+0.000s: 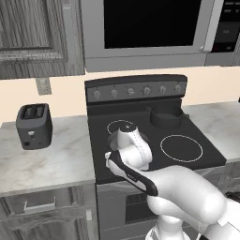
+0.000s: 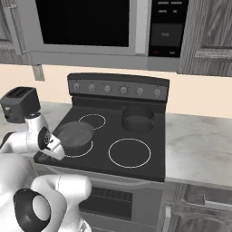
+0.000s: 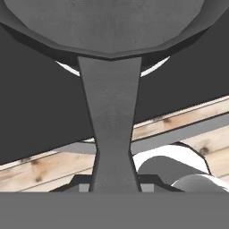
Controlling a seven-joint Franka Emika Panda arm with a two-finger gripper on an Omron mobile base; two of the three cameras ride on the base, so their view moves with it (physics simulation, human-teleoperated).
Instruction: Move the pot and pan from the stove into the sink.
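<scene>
Dark grey, the pan (image 2: 74, 134) sits on the front left burner of the stove (image 2: 136, 167), its short handle (image 3: 110, 129) pointing to the front edge. The gripper (image 3: 112, 188) is clamped on this handle — the fingers are pressed against both sides of it. The pot (image 2: 137, 118) stands on the back right burner, well apart from the pan.

Pan (image 2: 74, 134): shallow round dark grey skillet, upright, on the front left burner of the stove (image 2: 136, 163); its straight handle (image 3: 109, 125) runs down between the fingertips, bowl beyond them.

Pot (image 2: 137, 118): low, dark grey, two-handled, upright on the back right burner, well apart from the fingers.

Stove: black glass top, white burner rings, grey knob panel.
</scene>
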